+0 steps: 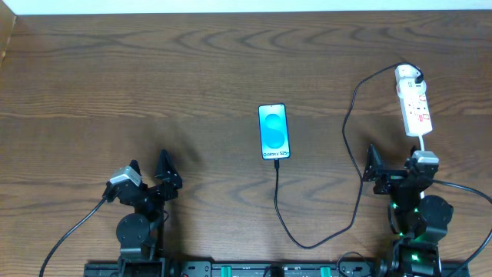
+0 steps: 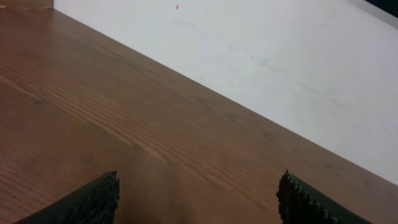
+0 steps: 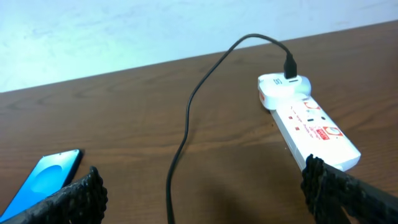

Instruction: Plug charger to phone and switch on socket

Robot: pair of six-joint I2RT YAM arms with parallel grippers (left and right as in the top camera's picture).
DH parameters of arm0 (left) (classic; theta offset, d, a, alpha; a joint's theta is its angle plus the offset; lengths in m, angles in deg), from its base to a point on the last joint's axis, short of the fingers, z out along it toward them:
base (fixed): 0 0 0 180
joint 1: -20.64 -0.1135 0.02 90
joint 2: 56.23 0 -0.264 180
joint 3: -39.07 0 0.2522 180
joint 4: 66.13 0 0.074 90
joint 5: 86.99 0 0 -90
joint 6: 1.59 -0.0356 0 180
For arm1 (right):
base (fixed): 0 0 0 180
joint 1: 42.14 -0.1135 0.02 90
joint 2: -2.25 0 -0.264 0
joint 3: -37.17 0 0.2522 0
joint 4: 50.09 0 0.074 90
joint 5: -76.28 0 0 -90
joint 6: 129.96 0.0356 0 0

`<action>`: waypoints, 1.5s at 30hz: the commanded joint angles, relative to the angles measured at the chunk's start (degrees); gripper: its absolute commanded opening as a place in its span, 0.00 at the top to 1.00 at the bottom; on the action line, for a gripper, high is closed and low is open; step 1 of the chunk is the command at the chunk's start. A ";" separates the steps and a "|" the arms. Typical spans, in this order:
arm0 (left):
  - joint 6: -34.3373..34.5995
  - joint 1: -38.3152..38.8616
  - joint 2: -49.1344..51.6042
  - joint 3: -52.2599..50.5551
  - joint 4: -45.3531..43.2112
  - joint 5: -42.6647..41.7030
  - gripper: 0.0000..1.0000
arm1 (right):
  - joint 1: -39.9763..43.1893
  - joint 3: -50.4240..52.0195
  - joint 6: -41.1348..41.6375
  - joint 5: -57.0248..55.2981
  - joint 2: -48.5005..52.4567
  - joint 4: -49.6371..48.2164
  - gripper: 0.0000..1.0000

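- Both your grippers are spread open and empty. The left gripper (image 2: 199, 180) is over bare table, and the right gripper (image 3: 204, 177) is just short of the socket (image 3: 308, 121).
- The charger (image 1: 277, 188) meets the bottom edge of the phone (image 1: 274, 132) at table centre — you cannot tell if it is seated. Snagging the slack loop could pull it out.
- Press off-centre and the socket may slide instead of switching.

Soft, even room light, no hard glare on the wooden table (image 1: 154, 77), faint smudged shadow at two o'clock of the left arm (image 1: 138, 201), phone (image 1: 274, 132) screen glowing overbright cyan, wrist views slightly soft, wall (image 3: 124, 31) tinted bluish.
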 commanded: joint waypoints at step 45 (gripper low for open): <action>-1.20 -0.35 -0.35 -1.09 2.25 0.35 0.19 | -5.07 0.07 -8.44 -6.64 -24.00 17.51 0.01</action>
